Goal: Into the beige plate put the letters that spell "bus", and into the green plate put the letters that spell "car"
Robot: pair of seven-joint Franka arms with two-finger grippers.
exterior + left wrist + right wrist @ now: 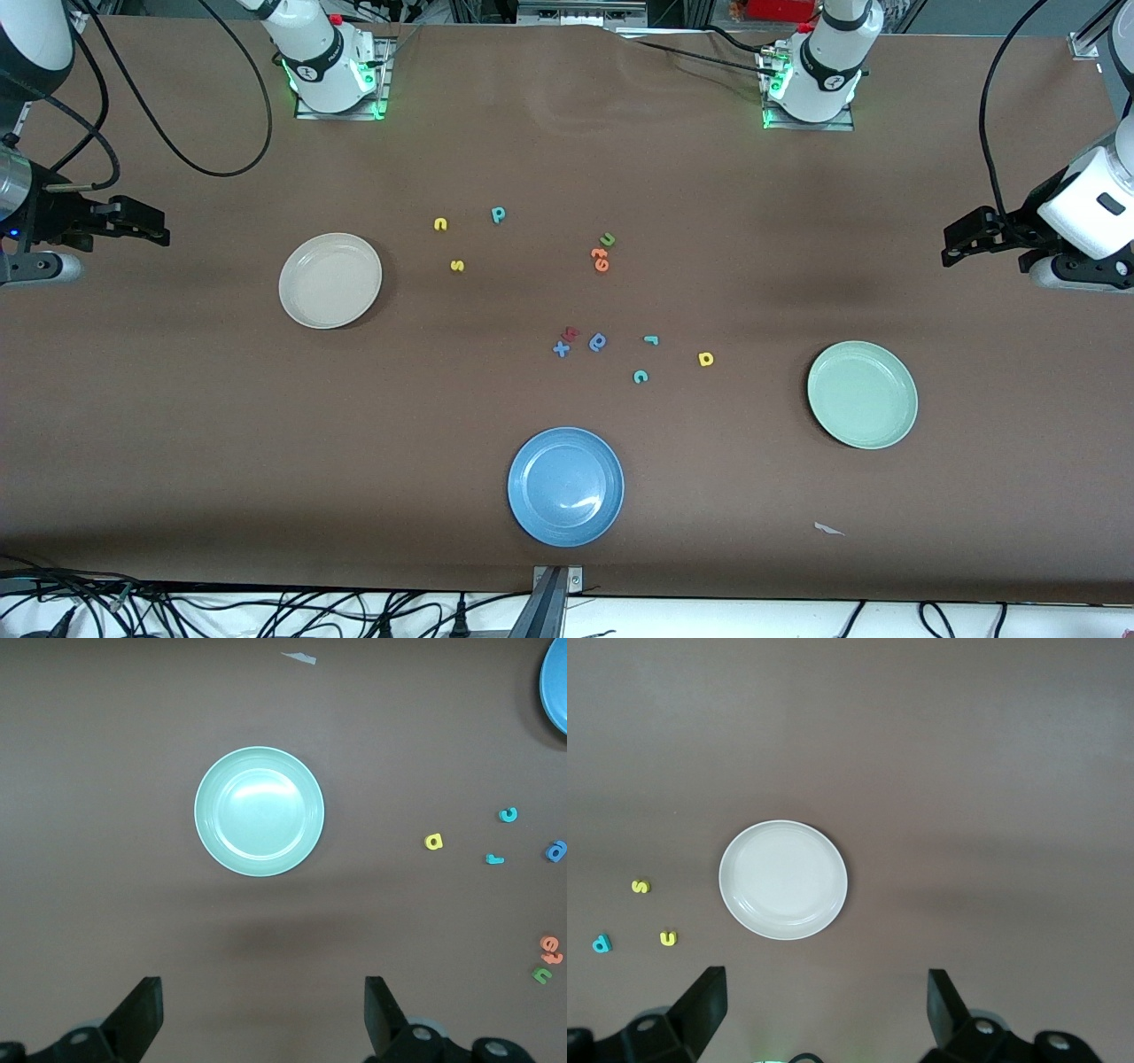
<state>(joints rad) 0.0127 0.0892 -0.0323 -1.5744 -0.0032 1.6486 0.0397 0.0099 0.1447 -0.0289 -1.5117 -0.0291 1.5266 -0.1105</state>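
Beige plate [330, 280] and green plate [861, 394] bare, letters loose on table [177, 399] between them. Left end effector [263, 1014] spread wide over its table end; right end effector [826, 1010] likewise, nothing gripped.

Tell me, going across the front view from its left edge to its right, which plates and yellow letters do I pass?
Beige plate → yellow u → yellow s → blue plate → yellow a → green plate.
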